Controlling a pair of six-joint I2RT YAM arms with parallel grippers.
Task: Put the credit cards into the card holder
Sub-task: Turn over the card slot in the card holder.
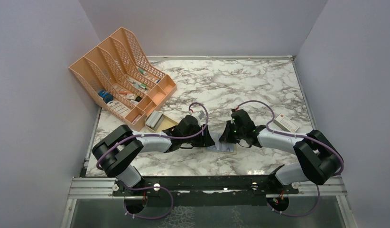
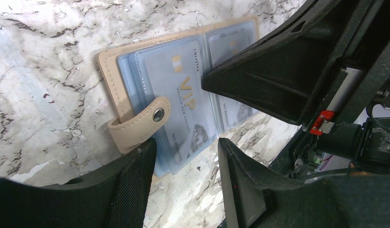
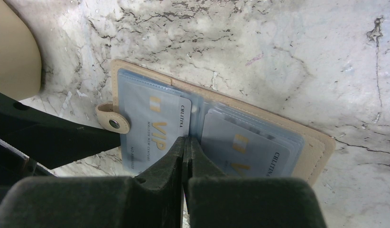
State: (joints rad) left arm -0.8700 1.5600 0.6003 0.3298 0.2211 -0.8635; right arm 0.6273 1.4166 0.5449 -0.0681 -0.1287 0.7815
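Nearest the lens, at the bottom centre of the right wrist view, the right pincer (image 3: 186,145) has its two black fingers pressed together with no gap. Its tips rest on the centre fold of the card holder (image 3: 316,147), a tan folding wallet that lies open and flat on the marble tabletop (image 1: 231,80). In the overhead view the holder sits low in the centre of the frame, between the two arms.

Two pale grey-blue credit cards (image 3: 155,126) show inside its clear pockets. One, marked VIP, is on the left page and another is on the right page. The closed tips meet the inner edge of the VIP card, probably to push it deeper or to hold the page down. Whether they pinch a sleeve edge cannot be told.

In the left wrist view the left pincer (image 2: 186,145) is open at the bottom of the frame. Its fingers stand apart on either side of the holder's lower edge, just beside the snap strap (image 2: 141,126). It looks placed to steady the wallet, and it grips nothing.

Farther out, a beige dish (image 3: 13,47) fills the upper left of the right wrist view. Overhead, an orange mesh file rack (image 1: 122,71) stands at upper left, and a white box (image 1: 285,123) lies at the right.
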